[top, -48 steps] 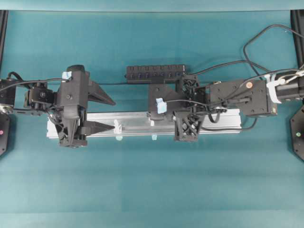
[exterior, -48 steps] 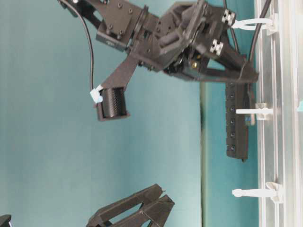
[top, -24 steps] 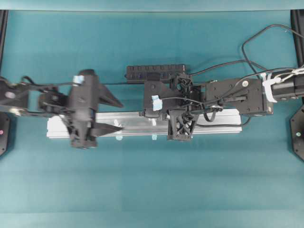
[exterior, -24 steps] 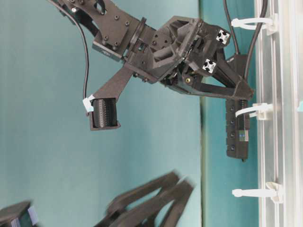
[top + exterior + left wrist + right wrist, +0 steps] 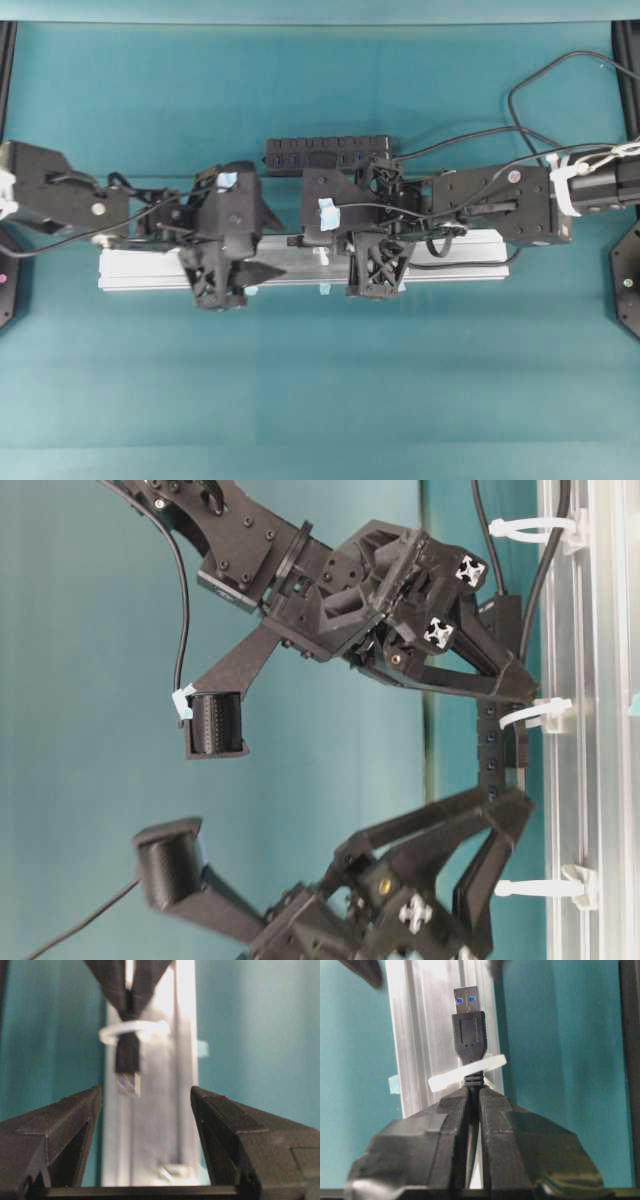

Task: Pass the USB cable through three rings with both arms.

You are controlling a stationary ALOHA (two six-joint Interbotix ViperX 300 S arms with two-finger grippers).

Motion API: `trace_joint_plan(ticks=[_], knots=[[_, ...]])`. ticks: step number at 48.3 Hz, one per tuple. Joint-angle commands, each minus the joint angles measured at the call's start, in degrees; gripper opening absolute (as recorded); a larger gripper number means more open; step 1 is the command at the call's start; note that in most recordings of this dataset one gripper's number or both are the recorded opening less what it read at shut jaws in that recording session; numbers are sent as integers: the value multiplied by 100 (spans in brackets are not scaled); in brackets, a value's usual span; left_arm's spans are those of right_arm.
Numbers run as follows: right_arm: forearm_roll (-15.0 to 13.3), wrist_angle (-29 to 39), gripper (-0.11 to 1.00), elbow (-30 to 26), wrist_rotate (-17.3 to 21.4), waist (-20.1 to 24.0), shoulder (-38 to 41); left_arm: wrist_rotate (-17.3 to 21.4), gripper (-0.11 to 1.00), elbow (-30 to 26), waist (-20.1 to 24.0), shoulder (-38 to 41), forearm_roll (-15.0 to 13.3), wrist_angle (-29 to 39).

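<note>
Our right gripper (image 5: 474, 1091) pinches the USB cable (image 5: 468, 1035) just behind its plug, which pokes through the middle ring (image 5: 467, 1074) over the rail (image 5: 427, 1020). Our left gripper (image 5: 145, 1105) stands spread wide, facing that plug and touching nothing. Only the table-level view shows all three rings (image 5: 530, 715) upright.

The left gripper (image 5: 272, 243) has swung in along the aluminium rail (image 5: 460, 262) toward the middle ring (image 5: 535, 714). Its open fingers (image 5: 65, 1125) now face the USB plug (image 5: 128, 1062) poking through that ring.
</note>
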Motion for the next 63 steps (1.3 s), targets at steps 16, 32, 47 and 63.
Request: trace_joint_plan(ticks=[16, 32, 47, 63], knots=[[26, -158, -9, -53, 0, 18, -44, 0, 74, -299, 97, 536, 18, -211], [18, -158, -9, -53, 0, 18, -44, 0, 74, -290, 97, 598, 18, -325], [18, -167, -9, -44, 0, 35, -44, 0, 65, -308, 97, 606, 18, -448], [26, -141, -9, -53, 9, 79, -44, -9, 22, -272, 88, 571, 18, -448]])
